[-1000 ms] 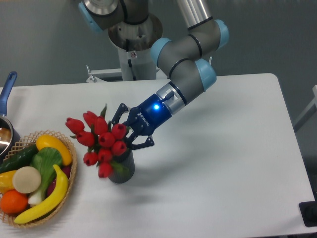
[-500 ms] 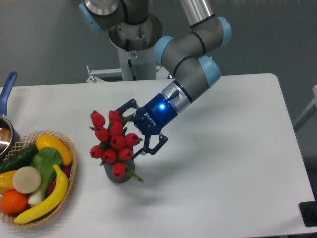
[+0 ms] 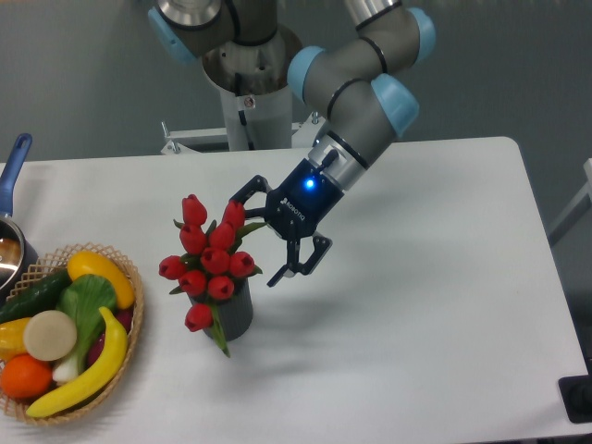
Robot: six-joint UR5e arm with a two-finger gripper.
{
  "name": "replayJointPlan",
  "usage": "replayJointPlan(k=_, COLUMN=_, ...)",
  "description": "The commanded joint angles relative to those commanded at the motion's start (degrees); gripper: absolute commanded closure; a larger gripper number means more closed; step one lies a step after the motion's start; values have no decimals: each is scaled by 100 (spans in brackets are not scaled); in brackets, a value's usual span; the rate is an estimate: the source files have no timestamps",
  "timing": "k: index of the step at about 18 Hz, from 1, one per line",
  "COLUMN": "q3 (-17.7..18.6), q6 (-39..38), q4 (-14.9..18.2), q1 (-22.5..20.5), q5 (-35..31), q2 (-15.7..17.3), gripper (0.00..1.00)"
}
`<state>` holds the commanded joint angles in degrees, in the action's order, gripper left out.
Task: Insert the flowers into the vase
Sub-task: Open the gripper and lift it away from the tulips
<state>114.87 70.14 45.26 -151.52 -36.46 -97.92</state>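
Observation:
The flowers [image 3: 208,264], a bunch of red tulip buds with green stems and leaves, stand with their stems inside the vase [image 3: 233,315], a small dark grey ribbed cylinder on the white table. The buds spread above and to the left of the vase mouth, and one bud hangs over its front. My gripper [image 3: 257,239] is open just to the right of the bunch. Its upper finger [image 3: 242,192] is close to the top buds and its lower finger [image 3: 298,266] is off to the right of the vase. It holds nothing.
A wicker basket [image 3: 135,326] with fruit and vegetables sits at the front left, close to the vase. A pot with a blue handle [image 3: 15,159] is at the far left edge. The arm's base column [image 3: 246,104] stands behind the table.
The bunch has swung from leaning left to standing nearly upright in the vase. My gripper has opened wider and moved up and to the right, away from the stems.

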Motion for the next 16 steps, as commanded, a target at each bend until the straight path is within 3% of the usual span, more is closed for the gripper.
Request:
replayJointPlan(k=6, q3=54, q6=-9, q4=18, q1=0, q5=-860, q2=413, gripper=0)
replayJointPlan(k=9, q3=-253, q6=-35, q4=18, q1=-87, q5=-1818, q2=440, gripper=0)
replayJointPlan(k=13, q3=-701, q6=0, q4=44, q1=-772, q5=-2733, q2=440, gripper=0)
replayJointPlan(k=16, q3=-982, q6=279, q4=131, q1=-1001, q5=-3418, q2=440, gripper=0)
